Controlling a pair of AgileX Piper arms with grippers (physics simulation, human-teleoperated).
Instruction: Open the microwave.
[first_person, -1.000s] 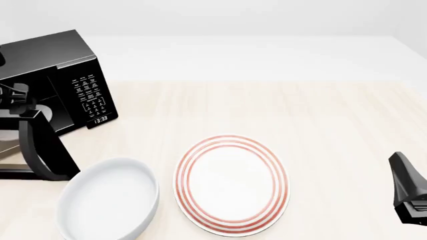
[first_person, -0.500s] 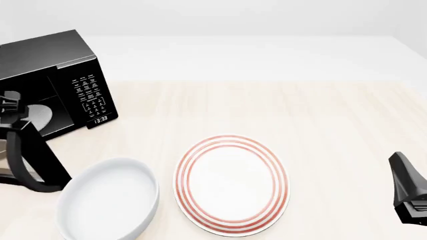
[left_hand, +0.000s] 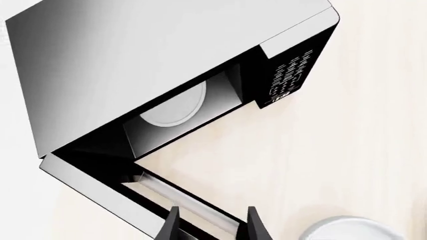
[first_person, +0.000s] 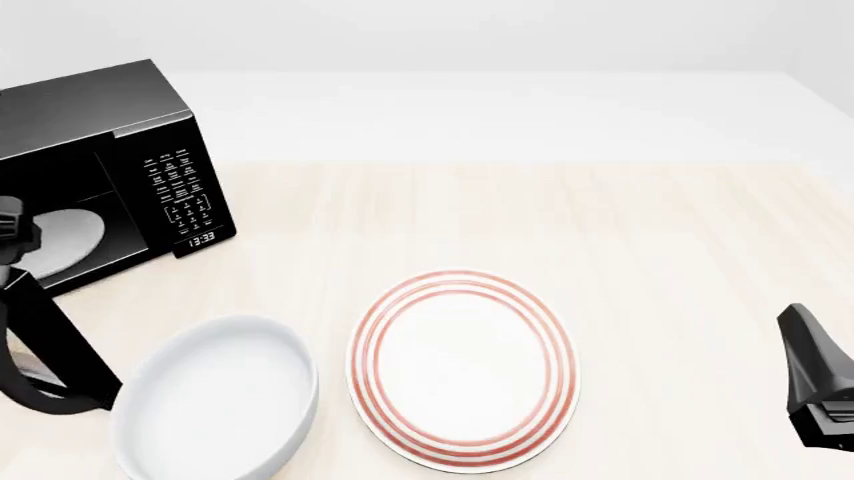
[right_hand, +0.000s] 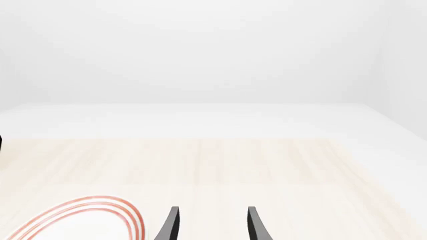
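Gripping door handle (left_hand: 193, 207) with left hand (left_hand: 212, 227), fingers lying on both sides of pale bar, seemingly closed on it, so door (first_person: 60, 345) is swinging out toward near counter (first_person: 667, 240) edge. Right hand (right_hand: 210, 225) is resting idle at near right, fingers parted, holding nothing. Microwave (first_person: 114, 150) is standing at far left, just beyond left hand, cavity and turntable (left_hand: 172, 105) showing.

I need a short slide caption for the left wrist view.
Left pincer at the handle of the microwave door, swung wide open, turntable visible inside.
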